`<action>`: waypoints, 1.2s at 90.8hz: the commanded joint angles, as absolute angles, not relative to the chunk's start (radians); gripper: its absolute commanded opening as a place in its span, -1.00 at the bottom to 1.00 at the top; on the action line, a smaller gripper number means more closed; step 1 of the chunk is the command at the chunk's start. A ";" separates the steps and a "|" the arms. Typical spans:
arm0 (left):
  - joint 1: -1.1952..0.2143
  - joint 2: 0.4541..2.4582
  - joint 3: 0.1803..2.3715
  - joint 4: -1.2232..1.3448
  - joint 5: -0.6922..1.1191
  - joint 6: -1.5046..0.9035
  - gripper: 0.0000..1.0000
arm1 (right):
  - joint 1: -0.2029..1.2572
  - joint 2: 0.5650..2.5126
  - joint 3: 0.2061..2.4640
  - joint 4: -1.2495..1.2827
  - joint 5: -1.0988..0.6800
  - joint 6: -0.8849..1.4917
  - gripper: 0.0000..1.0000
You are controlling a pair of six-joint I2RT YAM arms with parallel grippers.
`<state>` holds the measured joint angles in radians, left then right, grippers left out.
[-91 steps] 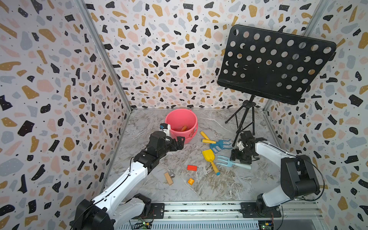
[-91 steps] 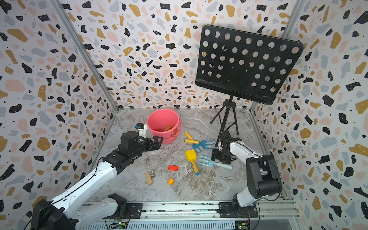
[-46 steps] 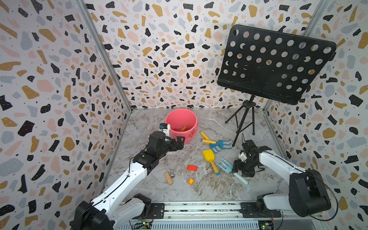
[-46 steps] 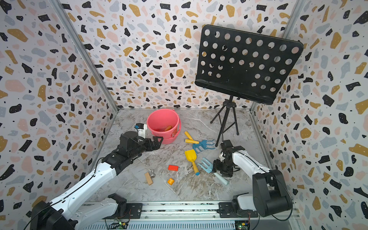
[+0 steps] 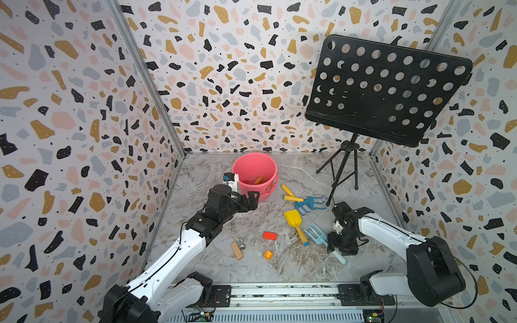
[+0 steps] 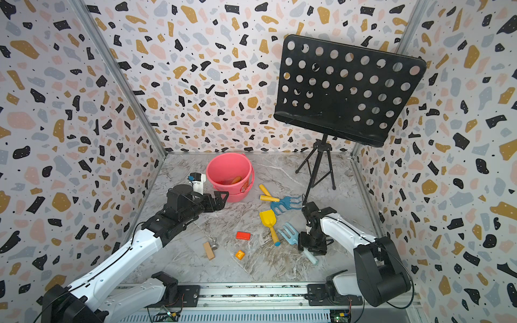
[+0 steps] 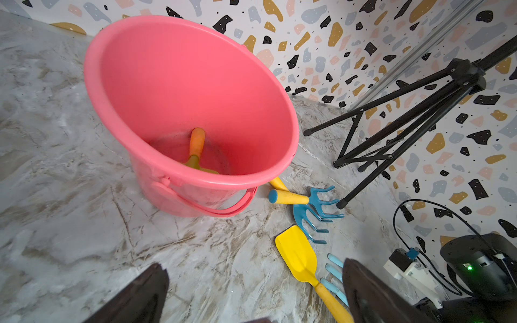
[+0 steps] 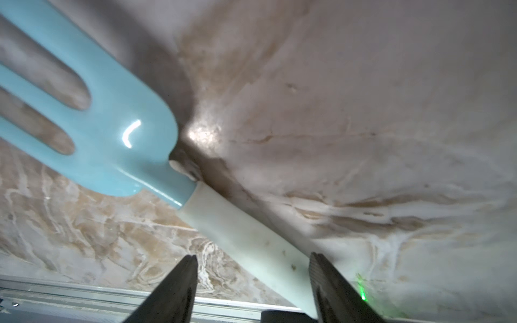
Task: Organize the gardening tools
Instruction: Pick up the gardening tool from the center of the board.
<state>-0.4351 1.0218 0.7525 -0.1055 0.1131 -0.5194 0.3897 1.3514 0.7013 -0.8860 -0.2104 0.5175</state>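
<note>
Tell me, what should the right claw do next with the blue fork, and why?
Probably close the right gripper on the pale handle of the fork: its jaws stand open on either side of it, and the fork lies on the floor.

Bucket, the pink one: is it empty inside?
No, a small shovel with an orange handle lies at the bottom of the bucket.

The light-blue fork (image 5: 315, 232) lies flat on the marble floor (image 5: 251, 274), its pale handle toward the near edge and its tines just beside the yellow scoop (image 5: 293, 219) — flat, blade toward the rakes. Two dark-blue rakes (image 5: 310, 203), yellow-handled, lie crossed just beside the pink bucket (image 5: 253, 165). Inside the bucket rests a trowel (image 7: 195, 145), orange handle uppermost.
</note>
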 commanded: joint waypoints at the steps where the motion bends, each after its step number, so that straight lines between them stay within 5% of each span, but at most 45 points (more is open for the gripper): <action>1: -0.442 0.999 0.775 -0.085 0.109 -0.530 0.99 | 0.415 1.369 0.698 -0.899 -0.185 0.536 0.27; 59: -0.442 1.001 0.762 -0.077 0.101 -0.546 0.99 | 0.457 1.403 0.684 -0.795 -0.217 0.541 -0.44; 78: -0.441 1.001 0.765 -0.080 0.106 -0.557 0.99 | 0.458 1.345 0.711 -0.800 -0.264 0.525 -1.00; 109: -0.442 1.027 0.802 -0.108 0.167 -0.584 0.99 | 0.458 1.126 0.750 -0.742 -0.308 0.500 -1.00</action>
